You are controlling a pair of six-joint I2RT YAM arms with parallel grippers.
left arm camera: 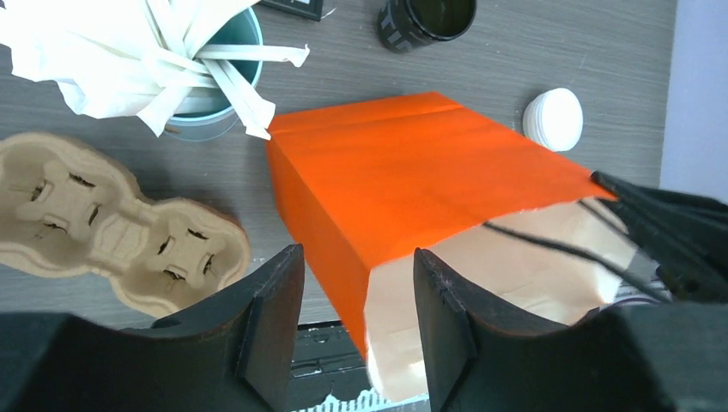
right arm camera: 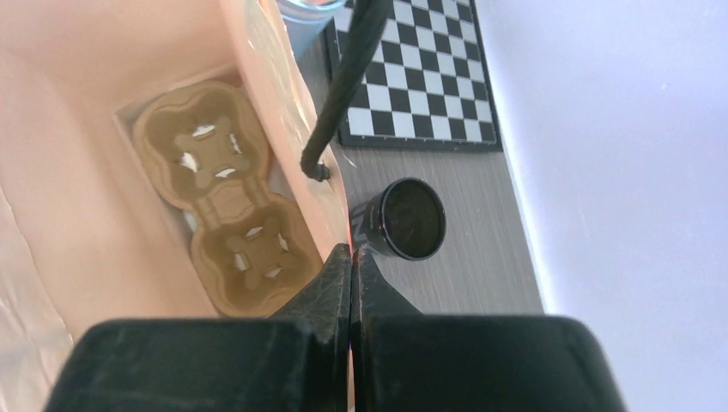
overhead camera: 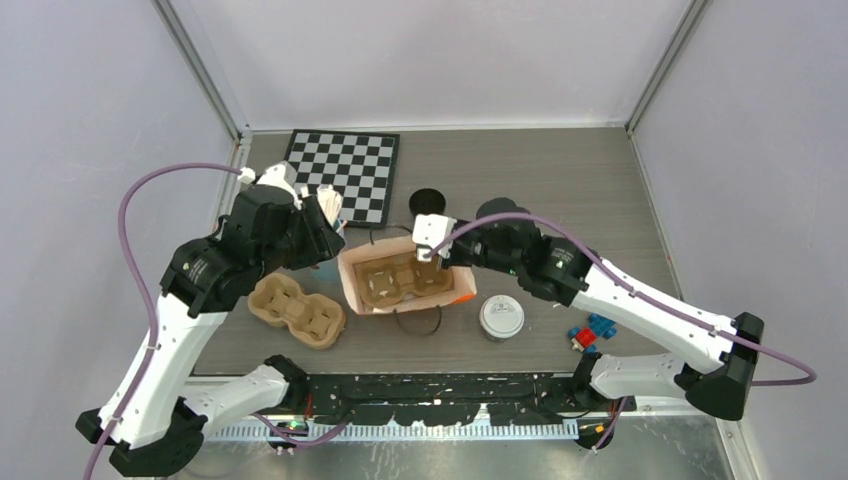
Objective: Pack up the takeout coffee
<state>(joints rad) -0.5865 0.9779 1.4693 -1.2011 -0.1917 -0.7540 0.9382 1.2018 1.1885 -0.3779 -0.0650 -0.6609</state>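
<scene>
An open orange paper bag [overhead camera: 452, 292] stands mid-table with a brown cup carrier [overhead camera: 392, 282] lying inside. My right gripper [overhead camera: 437, 256] is shut on the bag's far rim [right arm camera: 339, 225], and the carrier in the bag [right arm camera: 225, 199] shows below it. My left gripper [left arm camera: 356, 257] is open, its jaws astride the bag's far left corner without pinching it. One uncapped black cup [overhead camera: 427, 203] stands behind the bag; it also shows in the right wrist view [right arm camera: 410, 219] and the left wrist view [left arm camera: 427, 17]. A white-lidded cup [overhead camera: 501, 317] stands right of the bag.
A second brown carrier [overhead camera: 297, 310] lies left of the bag. A light-blue cup of white sticks [left arm camera: 206, 81] stands beside it under my left arm. A checkerboard [overhead camera: 345, 172] lies at the back left. Small blue and red blocks [overhead camera: 592, 332] lie at the right.
</scene>
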